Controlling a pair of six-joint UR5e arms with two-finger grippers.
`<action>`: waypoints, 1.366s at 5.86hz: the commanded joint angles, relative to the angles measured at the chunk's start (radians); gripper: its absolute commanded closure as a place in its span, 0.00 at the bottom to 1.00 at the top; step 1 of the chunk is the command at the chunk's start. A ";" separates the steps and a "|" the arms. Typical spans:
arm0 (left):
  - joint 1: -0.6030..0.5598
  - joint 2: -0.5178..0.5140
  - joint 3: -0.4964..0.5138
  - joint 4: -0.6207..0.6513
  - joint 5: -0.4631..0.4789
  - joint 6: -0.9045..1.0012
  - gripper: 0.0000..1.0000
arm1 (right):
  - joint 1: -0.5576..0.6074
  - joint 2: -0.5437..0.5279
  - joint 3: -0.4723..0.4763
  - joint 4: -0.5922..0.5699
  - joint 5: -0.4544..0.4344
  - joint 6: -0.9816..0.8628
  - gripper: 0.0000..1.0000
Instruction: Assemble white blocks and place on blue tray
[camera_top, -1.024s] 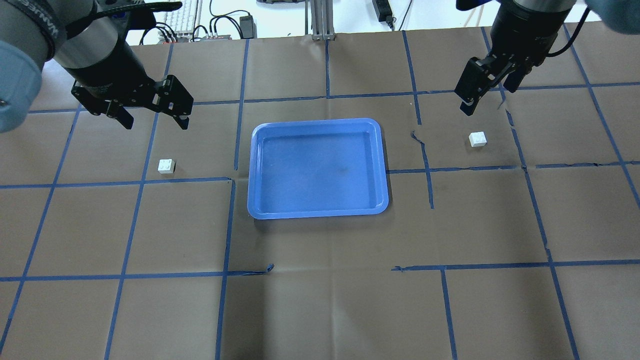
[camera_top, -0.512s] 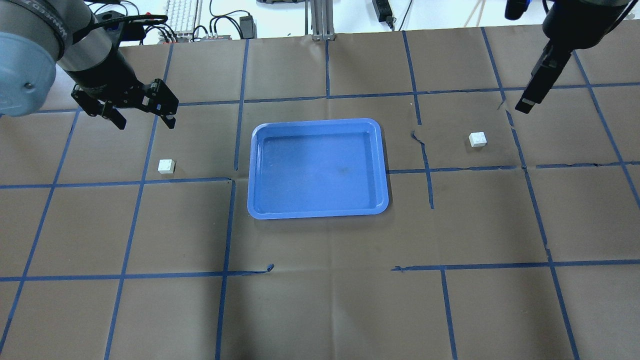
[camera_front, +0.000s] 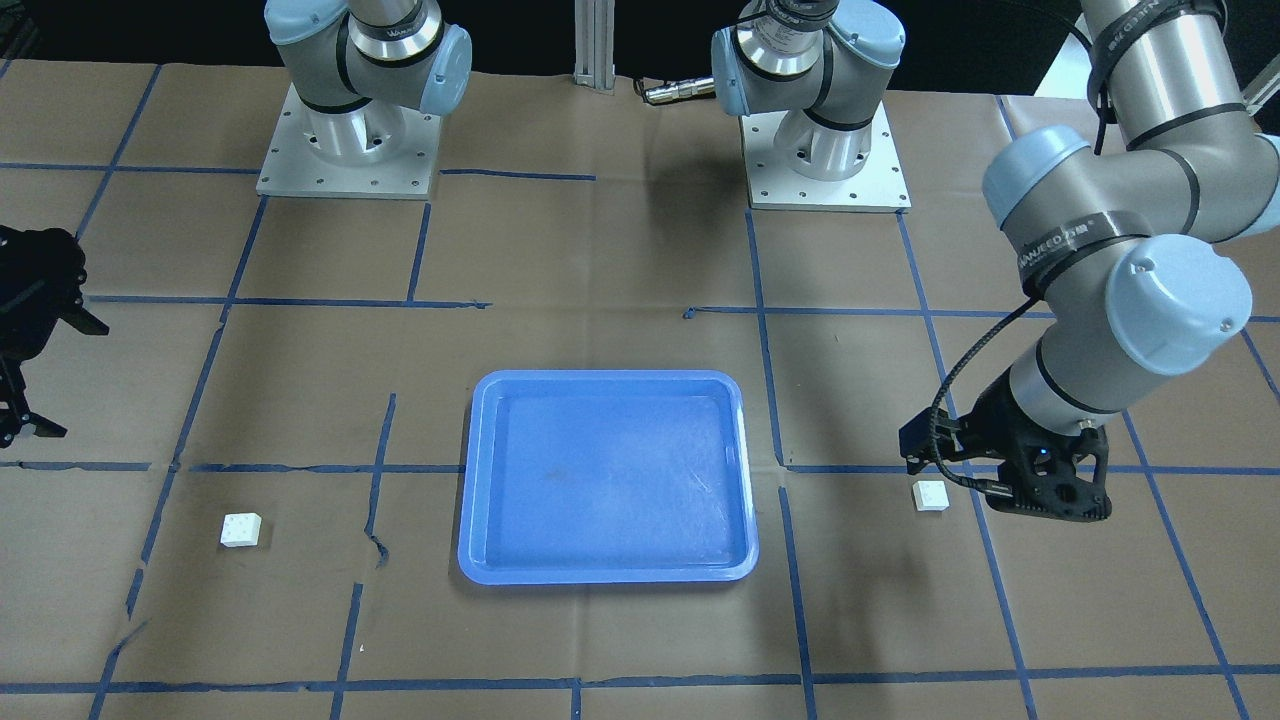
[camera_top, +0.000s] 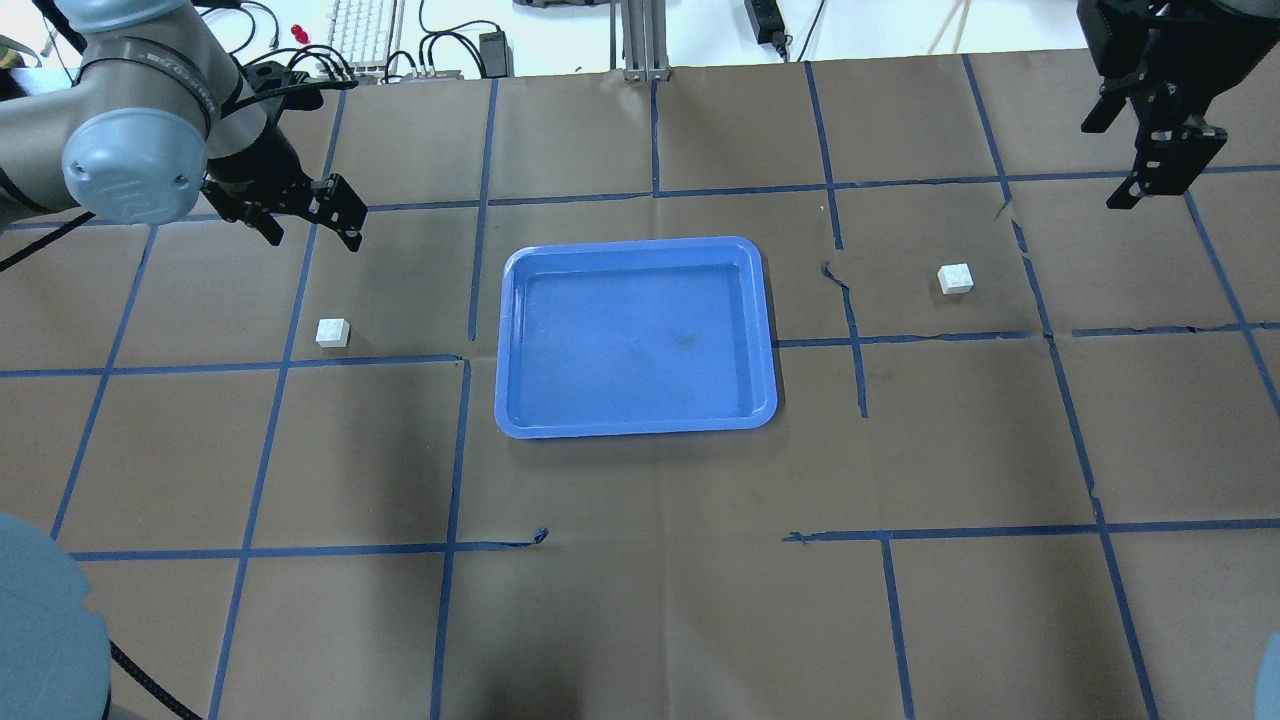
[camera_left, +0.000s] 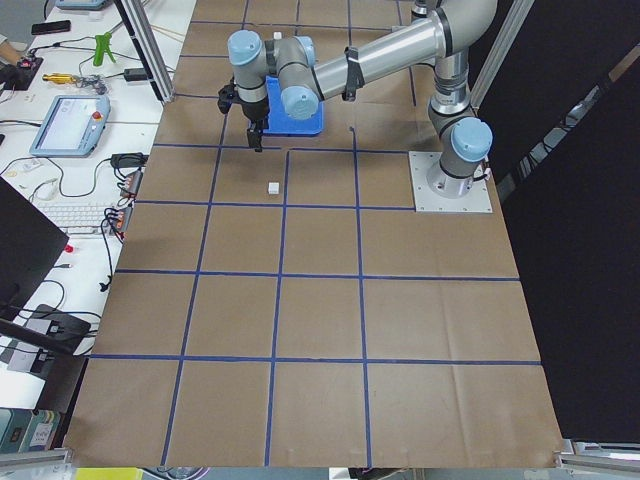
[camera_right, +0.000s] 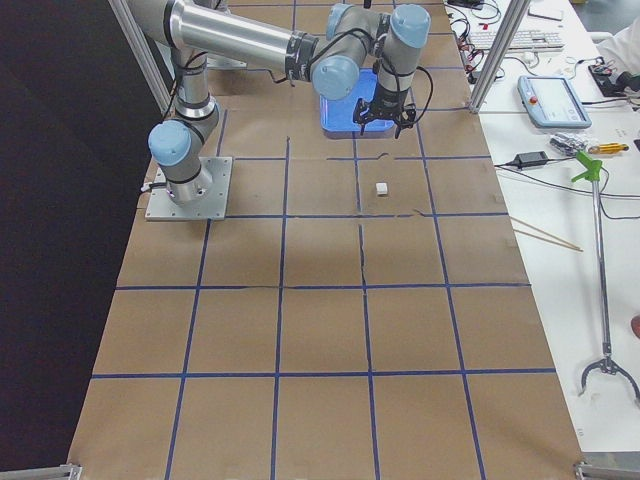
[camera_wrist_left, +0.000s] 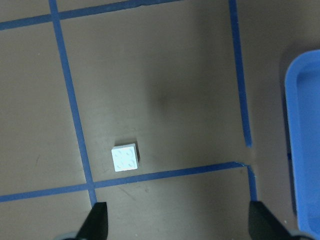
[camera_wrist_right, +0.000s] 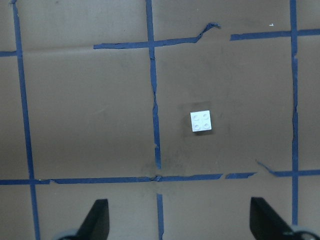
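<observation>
Two white blocks lie apart on the brown paper. One (camera_top: 333, 332) is left of the blue tray (camera_top: 636, 243), the other (camera_top: 955, 278) is right of it. The tray holds nothing. My left gripper (camera_top: 314, 236) is open and empty, hovering near the left block, which shows in the left wrist view (camera_wrist_left: 125, 158) ahead of the fingertips (camera_wrist_left: 98, 220). My right gripper (camera_top: 1130, 185) is open and empty, hovering beyond and to the right of the right block, which shows in the right wrist view (camera_wrist_right: 201, 121). In the front view the blocks (camera_front: 932, 495) (camera_front: 240, 530) flank the tray (camera_front: 608, 378).
Blue tape lines grid the brown paper, torn in places (camera_top: 835, 275). The two arm bases (camera_front: 345, 150) (camera_front: 825, 150) stand on the robot's side. A keyboard and cables (camera_top: 365, 35) lie beyond the table's far edge.
My right gripper has swung to the right, away from the right block, and turned. My left gripper has moved forward and dropped lower. Both blocks and the tray have stayed put.
</observation>
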 joint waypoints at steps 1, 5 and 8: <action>0.043 -0.093 -0.022 0.063 0.010 -0.004 0.01 | -0.071 0.099 0.000 -0.017 0.185 -0.174 0.00; 0.050 -0.162 -0.085 0.074 0.015 -0.055 0.06 | -0.151 0.353 0.003 -0.033 0.495 -0.384 0.00; 0.056 -0.170 -0.089 0.079 0.050 -0.058 0.68 | -0.151 0.438 0.012 -0.046 0.540 -0.491 0.00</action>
